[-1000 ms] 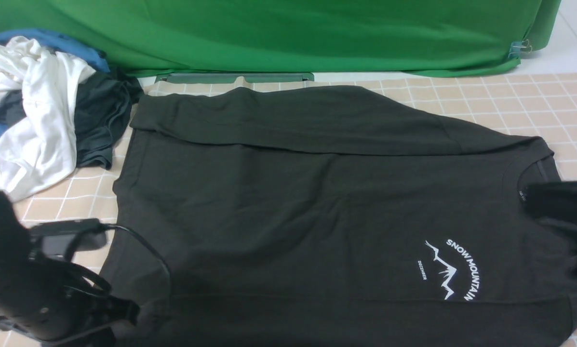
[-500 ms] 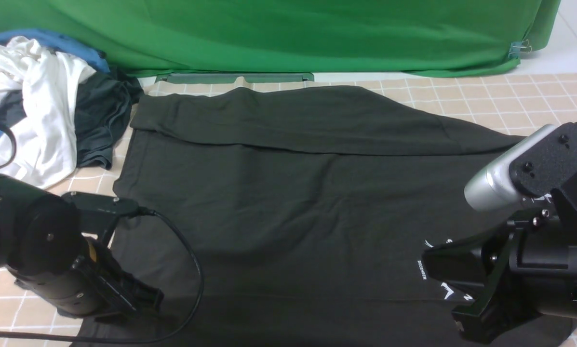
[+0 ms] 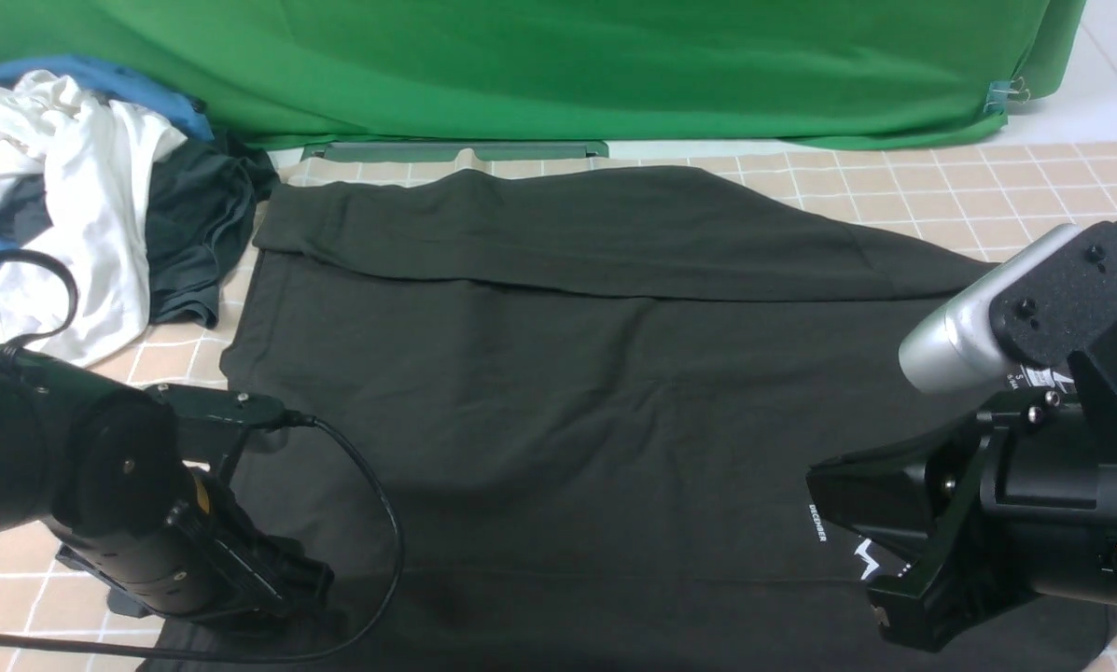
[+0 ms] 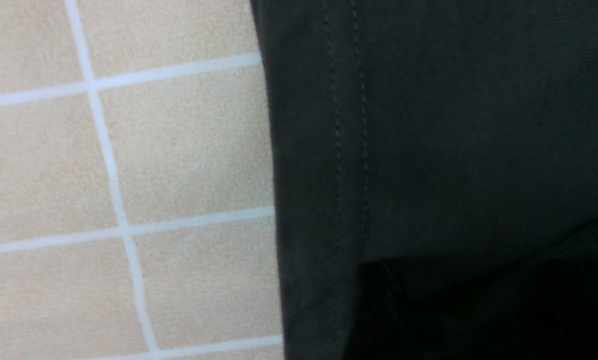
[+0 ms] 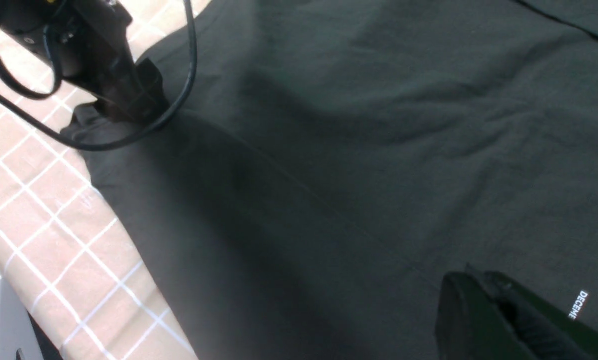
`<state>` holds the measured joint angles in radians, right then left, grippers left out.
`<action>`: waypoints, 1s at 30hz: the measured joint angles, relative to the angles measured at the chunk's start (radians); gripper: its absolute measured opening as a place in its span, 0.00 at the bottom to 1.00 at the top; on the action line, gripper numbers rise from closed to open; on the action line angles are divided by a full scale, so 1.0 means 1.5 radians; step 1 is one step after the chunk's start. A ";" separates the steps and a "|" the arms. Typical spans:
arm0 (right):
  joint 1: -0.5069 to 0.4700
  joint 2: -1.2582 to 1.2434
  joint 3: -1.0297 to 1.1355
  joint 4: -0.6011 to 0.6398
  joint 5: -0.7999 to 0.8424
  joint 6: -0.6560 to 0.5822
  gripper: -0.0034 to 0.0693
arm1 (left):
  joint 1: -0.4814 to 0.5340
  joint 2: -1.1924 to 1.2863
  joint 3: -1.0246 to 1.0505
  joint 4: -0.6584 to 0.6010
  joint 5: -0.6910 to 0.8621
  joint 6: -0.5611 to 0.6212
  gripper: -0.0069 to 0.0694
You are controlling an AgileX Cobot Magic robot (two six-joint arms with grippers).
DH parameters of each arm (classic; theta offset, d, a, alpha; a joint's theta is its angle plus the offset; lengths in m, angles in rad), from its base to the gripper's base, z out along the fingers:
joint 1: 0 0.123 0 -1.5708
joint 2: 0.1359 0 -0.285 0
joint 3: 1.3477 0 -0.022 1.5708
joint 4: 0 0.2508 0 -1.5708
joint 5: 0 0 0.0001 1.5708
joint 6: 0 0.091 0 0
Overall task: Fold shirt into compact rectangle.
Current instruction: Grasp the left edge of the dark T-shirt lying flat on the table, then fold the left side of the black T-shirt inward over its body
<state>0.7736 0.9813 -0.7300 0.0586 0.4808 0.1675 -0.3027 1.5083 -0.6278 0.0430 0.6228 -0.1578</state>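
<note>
The charcoal-black shirt lies spread over the table with its far edge folded toward me. My left gripper is down at the shirt's near left hem corner. The right wrist view shows that gripper against the bunched corner, its jaws lost against the dark cloth. In the left wrist view only the stitched hem and the tablecloth show. My right gripper hovers over the chest, beside the white print. Its fingertips are pressed together with nothing between them.
A pile of clothes sits at the far left: a white garment, a dark grey-teal one and a blue one. A green backdrop closes the back. The left arm's cable loops over the shirt. The checked tablecloth covers the table.
My right arm has swung in from the right and now covers most of the chest print. My left arm has edged right at the hem corner.
</note>
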 joint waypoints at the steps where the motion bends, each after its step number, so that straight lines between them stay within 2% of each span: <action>1: 0.000 0.000 0.000 0.000 0.000 0.000 0.10 | 0.000 0.001 0.000 -0.005 0.001 0.000 0.52; 3: 0.000 0.000 0.000 0.000 0.000 0.000 0.10 | 0.000 0.003 -0.003 -0.025 0.008 0.006 0.33; 5: 0.000 0.000 0.000 0.000 0.000 -0.001 0.10 | -0.003 0.004 -0.009 -0.036 0.020 0.020 0.19; 7: 0.001 0.000 0.000 0.000 0.000 -0.002 0.10 | -0.003 0.003 -0.013 -0.036 0.047 0.026 0.14; 15: 0.001 0.000 0.000 0.000 0.000 -0.004 0.10 | -0.003 -0.113 -0.061 -0.065 0.192 0.032 0.13; 21: 0.001 0.000 0.000 0.000 0.000 -0.005 0.10 | -0.003 -0.177 -0.193 -0.076 0.276 0.033 0.13; 26: 0.001 0.000 0.000 -0.001 -0.001 -0.005 0.10 | -0.003 -0.142 -0.302 -0.052 0.283 0.033 0.13; 30: 0.001 0.000 0.000 -0.001 -0.002 -0.005 0.10 | -0.003 -0.082 -0.369 0.000 0.283 0.032 0.13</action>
<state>0.7744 0.9813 -0.7300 0.0578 0.4780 0.1601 -0.3069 1.3859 -1.1815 0.0434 1.0467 -0.1091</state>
